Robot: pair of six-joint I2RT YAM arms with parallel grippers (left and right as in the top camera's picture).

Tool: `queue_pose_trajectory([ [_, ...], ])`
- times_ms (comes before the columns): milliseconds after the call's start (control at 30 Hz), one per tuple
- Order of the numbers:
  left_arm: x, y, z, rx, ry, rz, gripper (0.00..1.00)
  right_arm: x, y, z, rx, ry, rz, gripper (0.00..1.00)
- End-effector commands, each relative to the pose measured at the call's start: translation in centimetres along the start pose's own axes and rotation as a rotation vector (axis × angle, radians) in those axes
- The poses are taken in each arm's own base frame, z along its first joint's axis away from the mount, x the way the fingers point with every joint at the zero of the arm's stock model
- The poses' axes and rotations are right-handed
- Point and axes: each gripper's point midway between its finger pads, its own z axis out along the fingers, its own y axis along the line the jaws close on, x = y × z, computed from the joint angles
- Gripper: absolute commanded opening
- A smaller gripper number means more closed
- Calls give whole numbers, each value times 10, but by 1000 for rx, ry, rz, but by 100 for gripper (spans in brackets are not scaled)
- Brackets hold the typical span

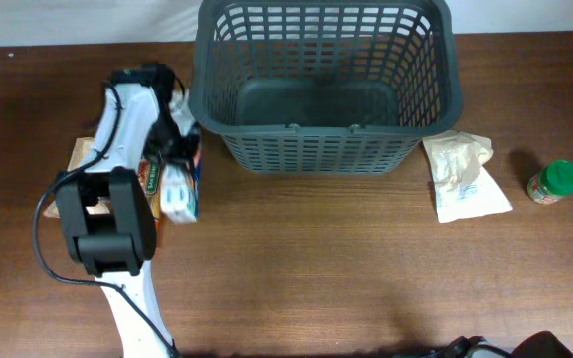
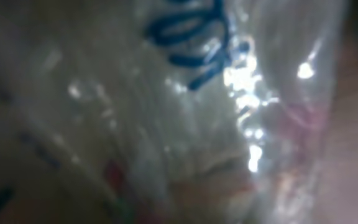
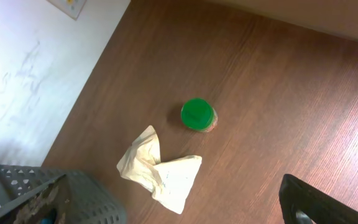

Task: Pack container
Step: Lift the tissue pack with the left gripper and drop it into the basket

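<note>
Container [image 1: 316, 149]: top centre of the overhead frame, resting on the surface [image 1: 326, 283]. Long axis left to right, mouth up. Solid floor visible through the opening; looks empty, so packing judged not yet begun.

Left claw [image 1: 179, 157]: left part of the frame, just beside the container's left end wall. Hangs over a small heap of goods, with a white-and-blue packet [image 1: 179, 197] directly below it in frame and a brown package [image 1: 86, 151] further left. Left wrist view filled with blurred glossy film and blue print, very close to the lens, probably that same packet. No fingers visible there. Cannot tell whether spread or pinching the packet.

Right claw [image 3: 300, 202]: only a dark sliver at the lower right of the right wrist view; spread wide. Looks down from well above on a green-lidded jar [image 3: 197, 115] and a crumpled white pouch [image 3: 160, 171], both on the bare surface near the container's right end, the pouch closer.

Relation that matters: container lies right and slightly up-frame of the left claw, close by, with its tall lattice wall between. Likely needs a lift clear of the rim, then a short carry rightward along the long axis. Left arm nearer for the heap; right arm nearer for jar and pouch.
</note>
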Motion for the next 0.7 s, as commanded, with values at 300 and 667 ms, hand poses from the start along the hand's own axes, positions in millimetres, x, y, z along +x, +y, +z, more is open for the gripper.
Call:
queue_pose_trajectory([
  [300,-66,7,-307,-344,-835,257,1,-3,-3,-1,13,-11,12,99],
  [667,-59,-185,-345,-622,-974,1467,2,-3,-3,-1,13,-11,12,99],
])
